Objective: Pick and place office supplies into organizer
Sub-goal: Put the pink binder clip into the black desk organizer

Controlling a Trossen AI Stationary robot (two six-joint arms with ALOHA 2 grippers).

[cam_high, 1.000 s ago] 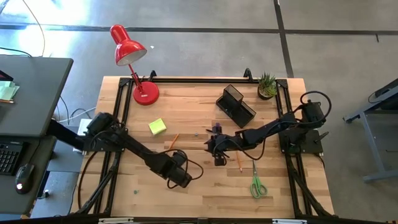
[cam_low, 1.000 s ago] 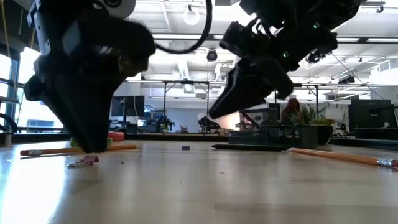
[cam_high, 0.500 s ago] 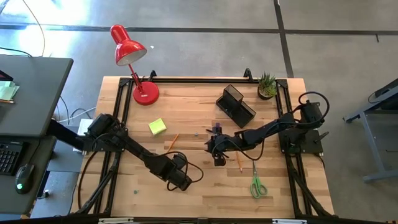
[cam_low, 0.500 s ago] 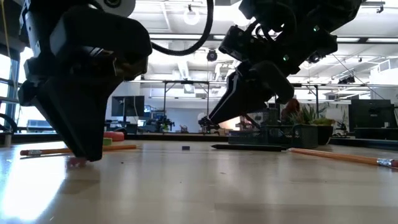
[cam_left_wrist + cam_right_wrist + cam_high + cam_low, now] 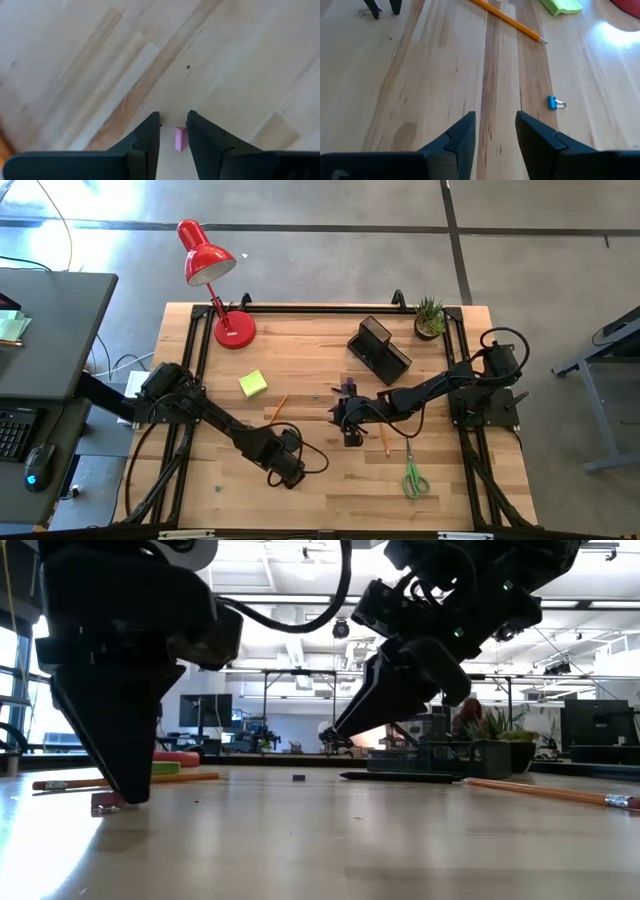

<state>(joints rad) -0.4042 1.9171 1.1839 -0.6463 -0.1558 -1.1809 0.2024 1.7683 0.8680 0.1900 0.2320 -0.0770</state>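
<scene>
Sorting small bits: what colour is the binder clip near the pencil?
Blue binder clip, with silver handles; clearest in the right wrist view.

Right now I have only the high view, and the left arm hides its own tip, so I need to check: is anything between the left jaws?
Observer: Yes. In the left wrist view a small pink piece lies between the left gripper's jaws, which stand apart.
Operator: Is it lifted?
Observer: No. The low view shows it lying on the table.
Operator: And the right jaws?
Observer: The right gripper is open over bare wood; a blue binder clip lies beyond it.
</scene>
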